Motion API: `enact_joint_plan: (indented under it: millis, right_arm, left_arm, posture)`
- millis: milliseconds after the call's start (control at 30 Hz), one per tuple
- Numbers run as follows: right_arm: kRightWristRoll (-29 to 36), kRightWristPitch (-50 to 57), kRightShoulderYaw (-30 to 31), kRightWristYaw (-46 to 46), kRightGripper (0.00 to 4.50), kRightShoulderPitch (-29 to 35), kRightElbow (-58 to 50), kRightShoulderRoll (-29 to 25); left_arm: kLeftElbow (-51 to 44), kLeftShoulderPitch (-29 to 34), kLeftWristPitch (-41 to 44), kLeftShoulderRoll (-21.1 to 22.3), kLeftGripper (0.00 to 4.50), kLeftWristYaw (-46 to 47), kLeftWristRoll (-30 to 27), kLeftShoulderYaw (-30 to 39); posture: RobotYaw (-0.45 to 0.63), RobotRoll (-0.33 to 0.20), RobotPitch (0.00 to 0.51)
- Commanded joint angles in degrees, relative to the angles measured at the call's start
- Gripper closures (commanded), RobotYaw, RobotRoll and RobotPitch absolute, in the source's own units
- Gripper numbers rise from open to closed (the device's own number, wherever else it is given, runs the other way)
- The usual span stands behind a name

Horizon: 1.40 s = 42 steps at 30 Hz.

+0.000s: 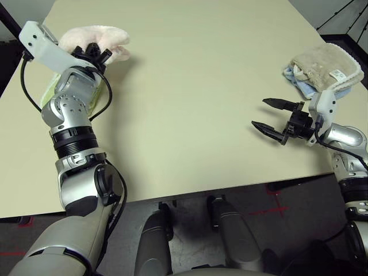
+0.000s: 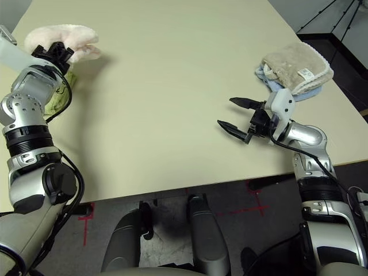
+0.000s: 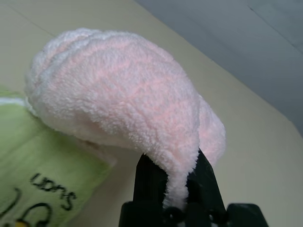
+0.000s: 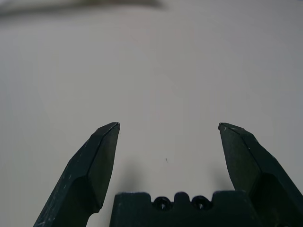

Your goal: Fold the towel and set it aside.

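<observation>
Pink towel: over at the robot's left, at the far left part of the table [image 1: 190, 103], bunched and rounded in the left gripper [image 3: 177, 172], partly over the light green towel [image 3: 52, 165]. I cannot tell from here whether its underside touches the green cloth.

Left hand: its two black fingers are pinched together on a narrow gather of the pink towel [image 3: 118, 90].

Right hand: the right gripper [image 2: 224, 114] has its fingers spread wide with nothing between them, near the beige towel [image 2: 296, 63] and the blue towel [image 2: 307, 95] under it.

Feel of the cloth: fluffy and thick, so I'd judge it light, floppy and impossible to break; the pile should give the fingers good bite, though a small pinch lets the rest sag or swing.

Where to take hold: the present gather looks fine for carrying. For folding or tidying I'd lay it down first, then pinch a free edge through all its layers, so that none peels away.

Close view from the left wrist: the tapering neck of cloth between the fingers, plus dark lettering on the green towel.

Views from the head: the distance across bare tabletop to the beige and blue pair, with a pale label on the beige one, none of which the left wrist's close look gives.
</observation>
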Motion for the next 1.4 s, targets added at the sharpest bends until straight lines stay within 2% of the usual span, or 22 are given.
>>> enact_joint_plan:
  millis: [33,300,633,1200,1400]
  right_arm:
    - [-0.4,-0.6,0.9,0.8,0.0,0.0,0.7,0.0]
    - [-0.4,-0.8,1.3,1.2,0.0,-0.4,1.4,-0.2]
    - [-0.3,-1.0,1.5,1.4,0.0,-0.6,1.8,-0.2]
    - [-0.5,-1.4,1.7,2.0,0.0,-1.0,2.7,-0.1]
    - [-0.8,-2.0,2.0,2.3,0.0,-1.2,3.4,0.3]
  left_arm:
    - [-2.8,1.9,-1.5,1.2,4.48,2.7,1.3,1.1]
    - [-5.2,5.1,-3.0,2.5,4.48,6.1,2.5,2.4]
    - [-9.5,7.0,-0.1,-0.2,4.48,8.8,0.5,2.9]
    - [-21.2,9.8,9.3,-3.3,4.48,14.6,-4.1,3.5]
    - [-21.1,15.7,11.5,-4.2,4.48,14.8,-3.5,3.6]
  posture:
    - [-0.2,0.0,0.233]
    - [-0.19,0.0,0.238]
    - [-0.19,0.0,0.241]
    - [-0.16,0.0,0.248]
    - [-0.16,0.0,0.248]
